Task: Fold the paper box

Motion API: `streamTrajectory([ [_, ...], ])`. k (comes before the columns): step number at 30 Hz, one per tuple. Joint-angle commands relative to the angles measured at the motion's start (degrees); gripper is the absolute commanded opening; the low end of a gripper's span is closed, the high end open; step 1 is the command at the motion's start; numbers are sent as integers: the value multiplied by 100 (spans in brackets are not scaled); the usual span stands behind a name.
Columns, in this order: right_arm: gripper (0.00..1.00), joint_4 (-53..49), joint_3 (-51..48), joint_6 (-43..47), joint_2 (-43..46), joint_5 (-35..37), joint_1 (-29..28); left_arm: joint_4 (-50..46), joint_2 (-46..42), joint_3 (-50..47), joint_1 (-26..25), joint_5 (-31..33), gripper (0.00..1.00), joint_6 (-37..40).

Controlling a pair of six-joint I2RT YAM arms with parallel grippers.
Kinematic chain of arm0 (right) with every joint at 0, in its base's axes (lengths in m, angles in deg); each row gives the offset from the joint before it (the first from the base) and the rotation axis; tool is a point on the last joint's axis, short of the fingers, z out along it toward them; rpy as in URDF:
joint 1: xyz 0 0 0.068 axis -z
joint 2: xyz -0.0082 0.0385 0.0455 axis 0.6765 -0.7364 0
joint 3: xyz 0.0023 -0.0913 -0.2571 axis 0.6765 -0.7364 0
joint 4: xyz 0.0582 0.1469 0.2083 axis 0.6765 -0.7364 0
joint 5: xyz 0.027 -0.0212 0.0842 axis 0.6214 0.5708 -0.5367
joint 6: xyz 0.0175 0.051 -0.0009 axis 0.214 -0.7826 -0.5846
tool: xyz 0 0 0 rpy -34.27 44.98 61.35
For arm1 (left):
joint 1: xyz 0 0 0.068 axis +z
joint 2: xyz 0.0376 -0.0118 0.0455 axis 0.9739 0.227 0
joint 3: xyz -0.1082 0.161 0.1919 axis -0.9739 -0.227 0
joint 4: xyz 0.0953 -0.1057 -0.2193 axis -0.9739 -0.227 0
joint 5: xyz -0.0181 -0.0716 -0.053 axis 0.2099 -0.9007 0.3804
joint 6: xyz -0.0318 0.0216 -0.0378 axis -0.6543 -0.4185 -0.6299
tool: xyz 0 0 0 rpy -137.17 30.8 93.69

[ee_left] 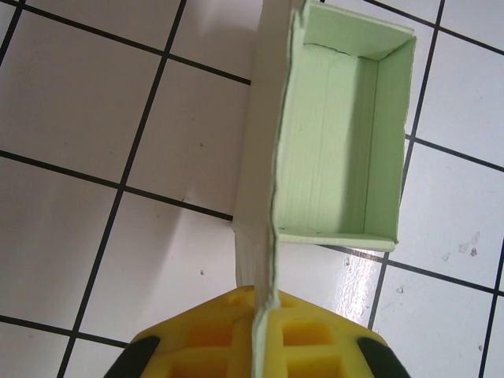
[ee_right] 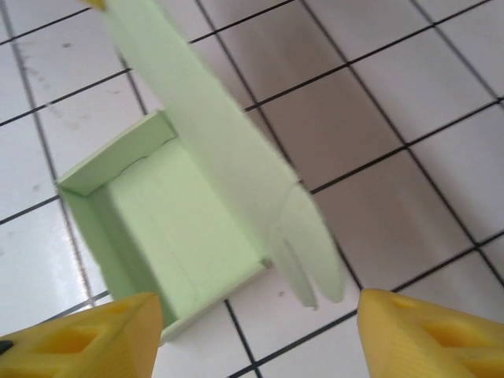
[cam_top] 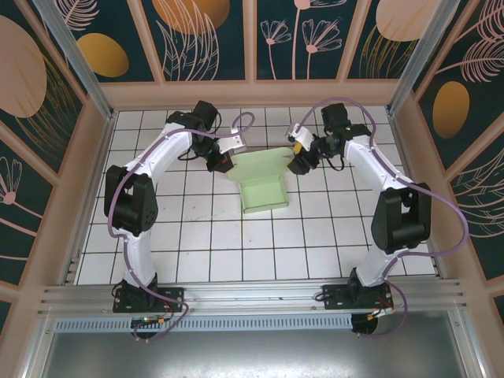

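Note:
The paper box [cam_top: 265, 194] is pale mint-green card, an open tray lying on the white tiled floor near the middle back. Its lid flap [cam_top: 258, 164] stands up along the far side. My left gripper [cam_top: 225, 162] is at the flap's left end. In the left wrist view, this gripper [ee_left: 264, 315] has its yellow fingers shut on the flap's edge, with the tray [ee_left: 339, 150] just beyond. My right gripper [cam_top: 298, 164] hovers at the flap's right end. Its jaws [ee_right: 256, 335] stand open, and the rounded tab [ee_right: 311, 260] and the tray [ee_right: 173, 228] lie ahead of them, untouched.
The white tiled floor [cam_top: 197, 236] has black grid lines and is bounded by wooden walls [cam_top: 252, 93] at the back and sides. An aluminium rail [cam_top: 252, 295] with both arm bases runs along the near edge.

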Motion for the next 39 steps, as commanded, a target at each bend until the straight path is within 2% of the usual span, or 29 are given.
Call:
streamTrajectory([
  [1,63,-456,407,324,-292,-490,94,-156,-92,-12,-24,-170,0,183],
  [12,42,-872,949,412,-1009,-549,119,-174,6,56,-24,-186,0,160],
  [17,25,-757,917,362,-1004,-552,107,-192,17,85,-24,-193,0,156],
  [22,23,-761,926,333,-1071,-509,79,-218,42,119,-24,-197,0,138],
  [25,18,-783,935,327,-1117,-486,58,-218,41,128,-24,-201,0,128],
  [31,21,-679,970,228,-1184,-255,-22,-225,49,132,-23,-206,0,127],
  [33,17,-769,1071,230,-1262,-249,-48,-234,49,136,-24,-189,0,121],
  [36,3,-792,1110,211,-1286,-222,-60,-235,57,137,-24,-174,0,126],
  [39,0,-753,1069,193,-1177,-226,-62,-219,59,130,-20,-161,0,123],
])
